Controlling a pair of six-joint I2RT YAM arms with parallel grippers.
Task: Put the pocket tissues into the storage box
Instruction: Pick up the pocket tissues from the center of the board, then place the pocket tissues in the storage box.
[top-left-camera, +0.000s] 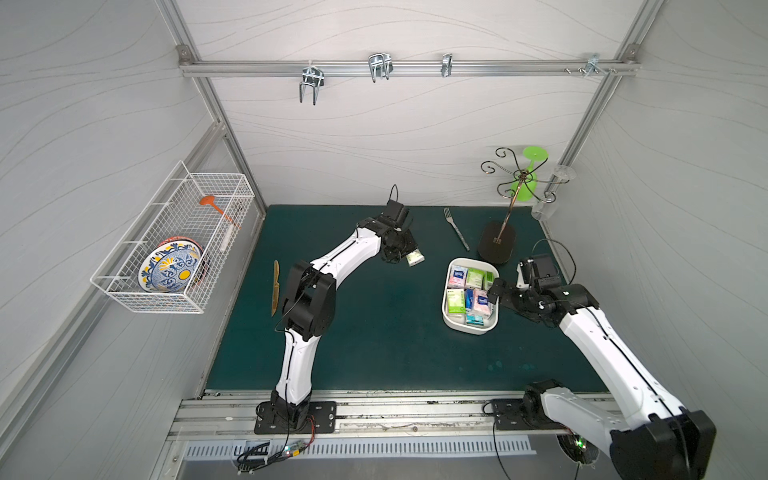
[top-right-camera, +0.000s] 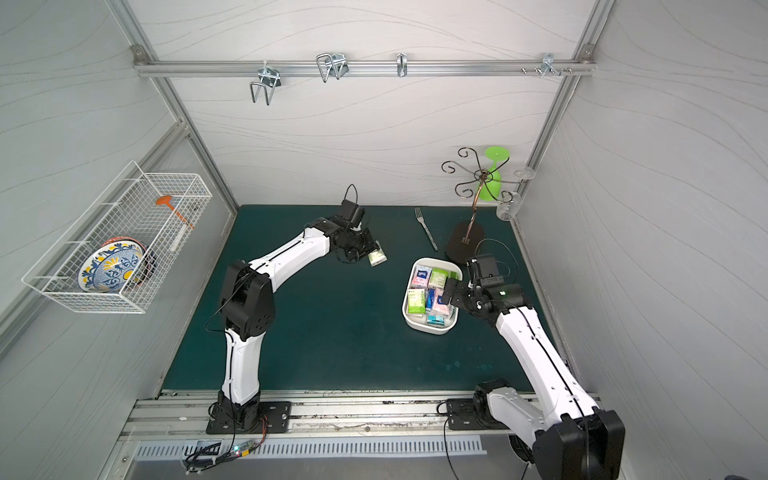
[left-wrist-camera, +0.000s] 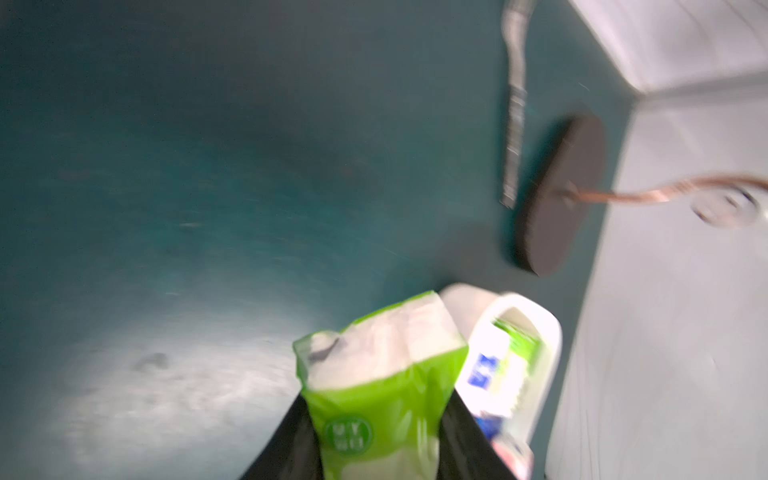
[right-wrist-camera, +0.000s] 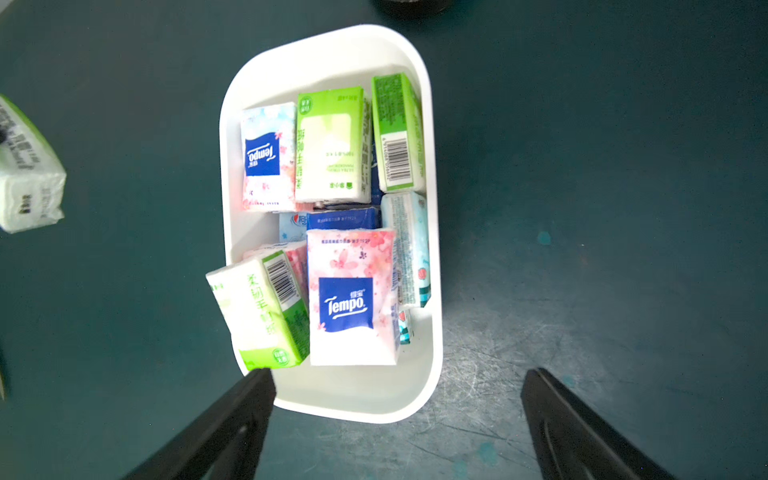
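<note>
My left gripper (top-left-camera: 406, 254) is shut on a green pocket tissues packet (top-left-camera: 415, 259), held a little above the green mat at the back middle, to the left of the storage box. In the left wrist view the packet (left-wrist-camera: 382, 374) sits pinched between the two black fingers. The storage box (top-left-camera: 468, 330), a white tray, holds several pink, green and blue packets (right-wrist-camera: 353, 291). My right gripper (top-left-camera: 494, 289) hovers open over the box's right edge (right-wrist-camera: 353, 409), with nothing between its fingers.
A fork (top-left-camera: 457, 229) and a wire stand on a dark oval base (top-left-camera: 496, 248) lie just behind the box. A knife (top-left-camera: 275, 286) lies by the mat's left edge. A white wire basket (top-left-camera: 174, 241) with a plate hangs on the left wall.
</note>
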